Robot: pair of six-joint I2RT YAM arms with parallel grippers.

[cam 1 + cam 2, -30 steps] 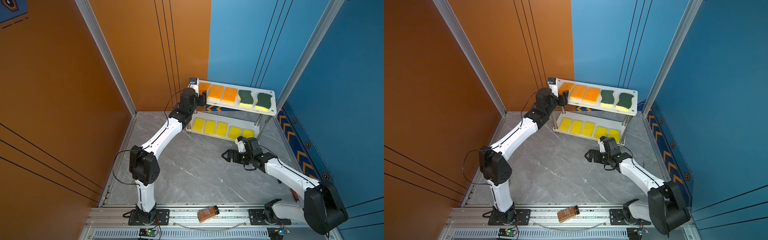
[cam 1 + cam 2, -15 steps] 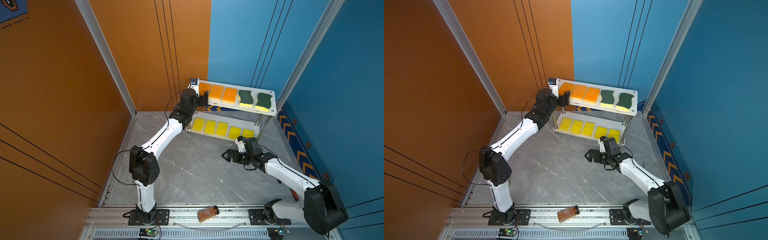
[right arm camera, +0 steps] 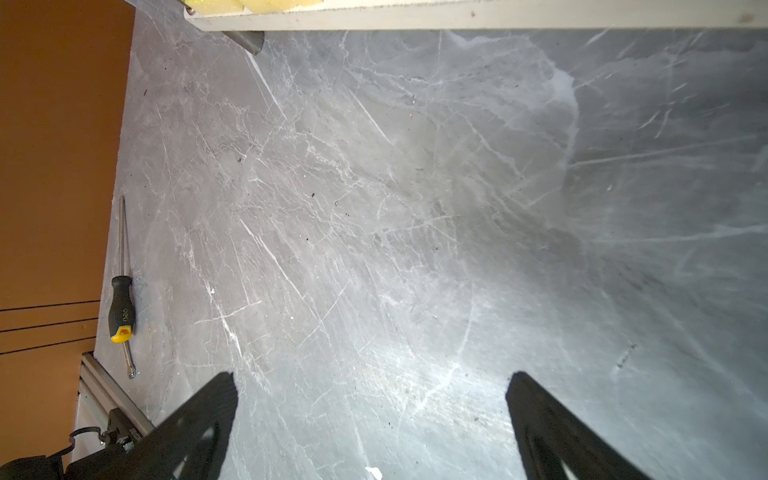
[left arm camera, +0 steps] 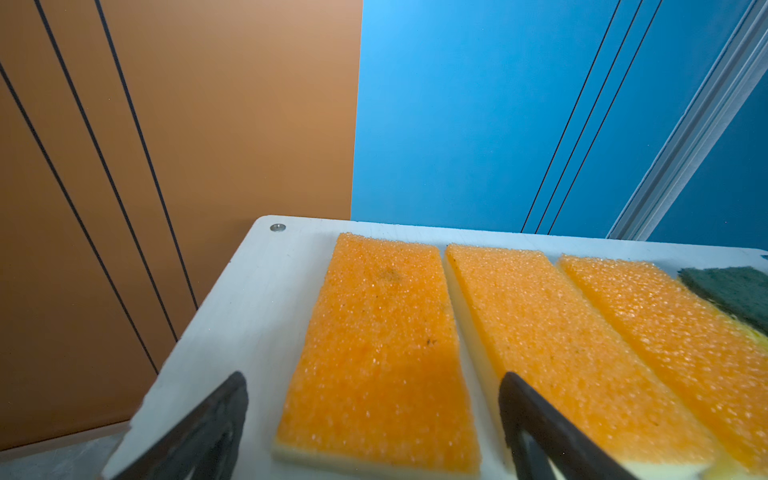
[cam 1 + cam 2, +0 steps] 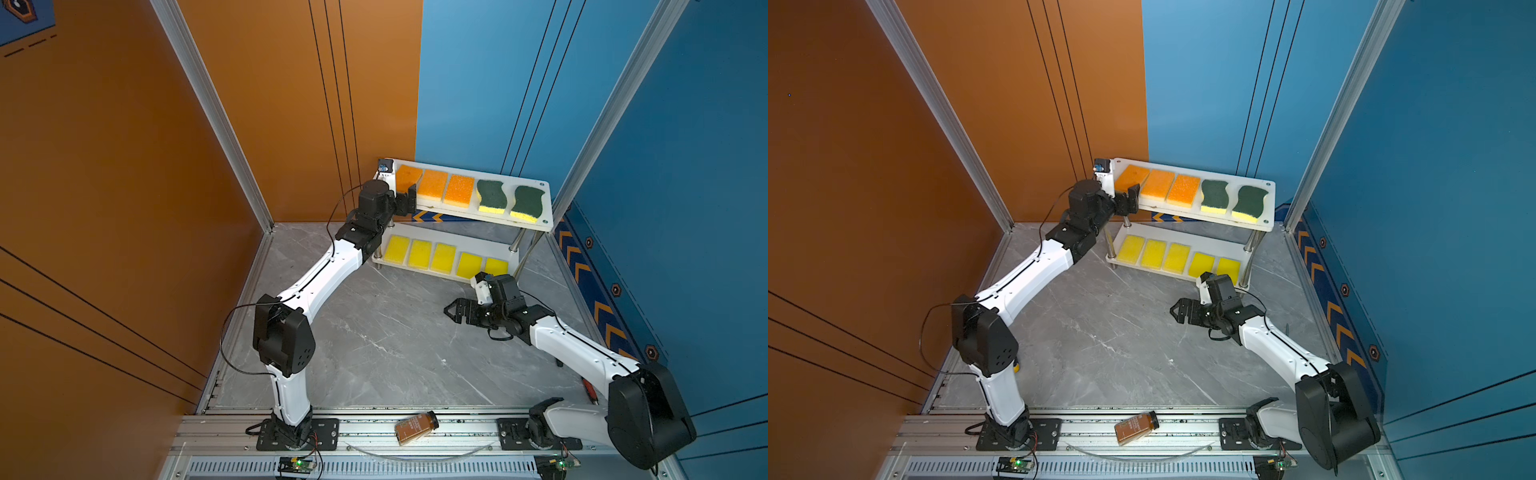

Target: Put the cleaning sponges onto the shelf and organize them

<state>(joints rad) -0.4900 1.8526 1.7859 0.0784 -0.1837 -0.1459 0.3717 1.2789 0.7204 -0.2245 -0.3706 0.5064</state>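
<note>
Sponges (image 5: pixel 459 190) are all on the shelf (image 4: pixel 257 299), as far as the views show. Up top lies a row of five: three orange sponges (image 5: pixel 432 185), then two green sponges (image 5: pixel 491 195). Down below lies a row of five yellow sponges (image 5: pixel 443 257). That makes ten, sorted by colour. In both top views the floor (image 5: pixel 395 340) has no sponge on it.

The left gripper (image 4: pixel 372 376) is at the left end of the upper row. Its two fingers (image 4: pixel 216 415) are wide apart, one on each side of the end sponge (image 4: pixel 374 332), and they do not squeeze it. The end sponge lies flat, orange side up, just beside the next orange one. So it looks put down, not held.

The right gripper (image 3: pixel 372 376) is low over the bare floor in front of the shelf. Its fingers are wide apart too, and nothing is between them.

A bottle (image 5: pixel 417 427) lies at the very front and a screwdriver (image 3: pixel 121 307) at the floor's edge. They are not sponges, so I think they can stay.

I think the job is almost done. What seems left is small: the left gripper should back away without bumping the row, and maybe one sponge needs a little push to sit straight.
</note>
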